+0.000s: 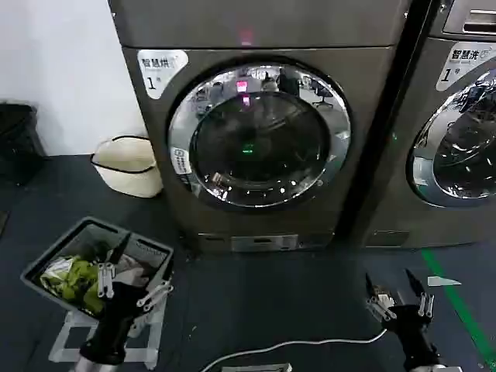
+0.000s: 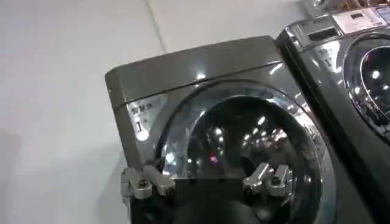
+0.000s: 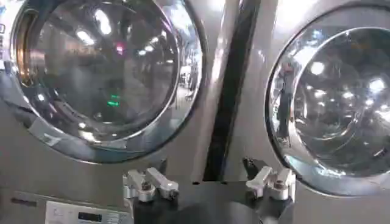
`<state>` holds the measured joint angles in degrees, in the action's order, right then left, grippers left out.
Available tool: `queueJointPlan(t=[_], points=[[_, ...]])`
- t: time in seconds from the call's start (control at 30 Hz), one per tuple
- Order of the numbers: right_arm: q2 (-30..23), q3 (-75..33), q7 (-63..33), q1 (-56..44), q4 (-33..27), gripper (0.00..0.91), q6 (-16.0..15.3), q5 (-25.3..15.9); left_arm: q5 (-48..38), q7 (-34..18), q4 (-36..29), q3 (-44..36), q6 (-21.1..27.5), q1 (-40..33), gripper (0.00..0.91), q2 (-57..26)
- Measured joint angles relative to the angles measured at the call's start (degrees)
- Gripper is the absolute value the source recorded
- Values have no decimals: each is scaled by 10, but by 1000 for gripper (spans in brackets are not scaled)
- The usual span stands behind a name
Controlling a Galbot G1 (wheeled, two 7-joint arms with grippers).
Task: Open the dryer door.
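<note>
Dryer's round chrome-ringed glass door (image 1: 258, 136) sits shut in its grey metal front; near, left gripper (image 1: 133, 273) and right gripper (image 1: 396, 293) hang spread.

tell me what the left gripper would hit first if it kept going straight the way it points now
Probably the dryer door: the left gripper, fingers open, faces its round glass with nothing between them in the left wrist view. Depth is unclear; in the head view the gripper sits low beside the laundry basket.

We note dryer (image 1: 263, 139) body brushed matt metal; its door (image 1: 260, 136) glossy chrome ring, dark reflective glass; floor (image 1: 256, 302) matt.
</note>
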<state>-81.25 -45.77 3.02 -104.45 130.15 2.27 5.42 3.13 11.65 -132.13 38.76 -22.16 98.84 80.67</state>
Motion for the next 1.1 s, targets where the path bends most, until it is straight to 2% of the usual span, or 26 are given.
queueJointPlan(t=[0.1, 0.4, 0.57, 0.87, 1.1], points=[[2, 0, -3, 7, -1, 907, 4, 0, 0, 0, 0, 0, 0, 0, 907, 0], [26, -1, 2, 35, -4, 907, -18, 9, 3, 1, -6, -2, 0, 3, 907, 0], [46, 5, 15, 53, -4, 907, -35, 30, 3, 2, -9, -2, 0, 3, 907, -2], [106, 29, 43, 100, -8, 907, -77, 59, 4, 3, -12, -1, 0, 6, 907, -3], [158, 55, 58, 143, -21, 907, -92, 70, 6, 4, -15, -1, 0, 8, 907, -3]])
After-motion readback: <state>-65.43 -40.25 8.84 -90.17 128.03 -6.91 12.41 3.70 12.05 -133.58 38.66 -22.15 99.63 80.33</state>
